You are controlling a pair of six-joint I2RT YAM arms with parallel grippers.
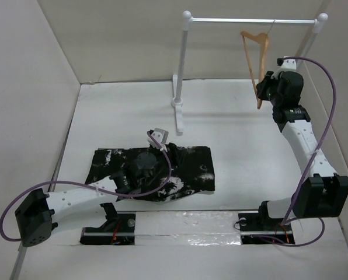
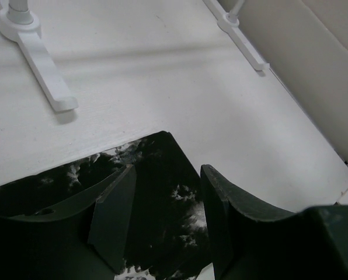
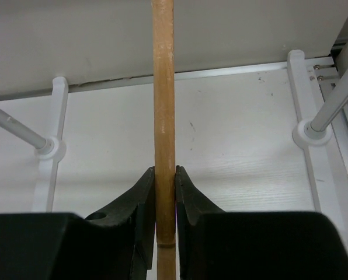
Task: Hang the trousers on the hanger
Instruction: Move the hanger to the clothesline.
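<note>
Wooden and thin, the hanger (image 3: 163, 105) is clamped between the closed fingers of your right gripper (image 3: 164, 181), with its hook on the rack (image 1: 253, 21) above the hand. Pull sideways and it may twist in the grip or jump off the rail. Your left gripper (image 2: 168, 175) has its fingers apart directly over the trousers (image 1: 191, 169) lying flat beneath it, so a shallow close may catch one layer only and let the cloth slide out.
</note>
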